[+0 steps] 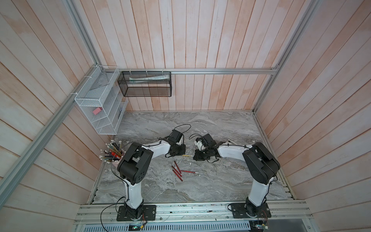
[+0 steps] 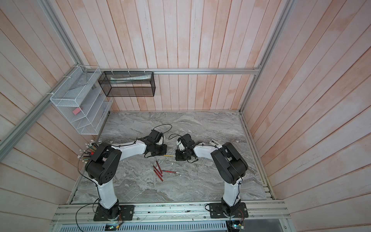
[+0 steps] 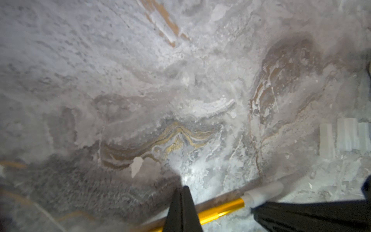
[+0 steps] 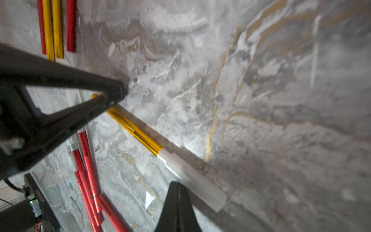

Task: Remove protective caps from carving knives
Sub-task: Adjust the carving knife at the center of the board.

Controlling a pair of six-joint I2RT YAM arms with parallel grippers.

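The yellow carving knife (image 1: 187, 155) spanned the gap between the two tools at mid-counter, with the cluster of red carving knives (image 1: 176, 170) lying loose just to its near side. The left tool (image 3: 183, 192) was clenched on the yellow handle. If that pinch on smooth metal was shallow, a pull from the right would likely have dragged the whole knife through it instead of freeing the sleeve. The protective cap (image 4: 200, 186) sat on the knife's right end, up against a pale ribbed collar. A pull off the knife's axis could have jammed it, and once it let go the blade would be bare close to both tools. The right tool (image 4: 177, 188) was closed tight with its tips at the cap. The frames did not show whether it pinched the sleeve or merely sat in front of it, and a miss would have come away with nothing.

At far left, the pencil cup (image 1: 114, 154) was half hidden behind the left arm. In both top views the wrists covered both grips. Whether the knife touched the counter (image 1: 220, 128) or hung just above it could not be told. The blade inside the cap was unseen. Blurred whitish sleeves (image 3: 345, 136), probably loose caps, were cut off at the left wrist view's edge.
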